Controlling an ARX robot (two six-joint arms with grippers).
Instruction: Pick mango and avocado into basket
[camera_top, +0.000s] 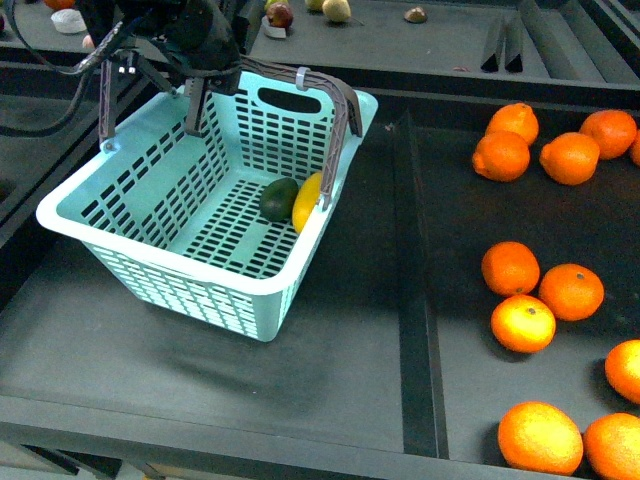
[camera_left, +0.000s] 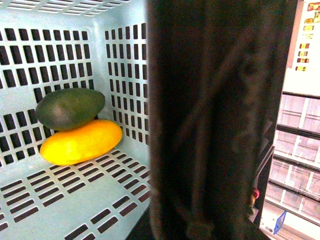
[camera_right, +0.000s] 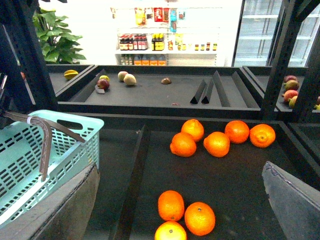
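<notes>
The mango (camera_top: 307, 200) and the avocado (camera_top: 279, 199) lay side by side and touching on the slotted floor of the basket (camera_top: 150, 262), pressed into the corner under its right wall. In the left wrist view the avocado (camera_left: 69, 108) lay beside the mango (camera_left: 81, 142), both against the basket's (camera_left: 60, 50) slotted wall. The basket sat tilted on the dark table (camera_top: 330, 370), toward its left side, with one grey-brown handle (camera_top: 335, 110) arching over the far rim. The left pincer (camera_top: 160, 75) hung over the basket's far-left corner, its fingers pointing down around the near end of the handles; whether it gripped them I cannot tell. A broad dark blurred shape filled much of the left wrist view. The right pincer (camera_right: 180, 200) stood wide open and empty, its two grey fingers (camera_right: 60, 210) far apart, beside the basket (camera_right: 30, 160) and above oranges (camera_right: 200, 217). More oranges (camera_top: 540, 300) were scattered over the right part of the table.
</notes>
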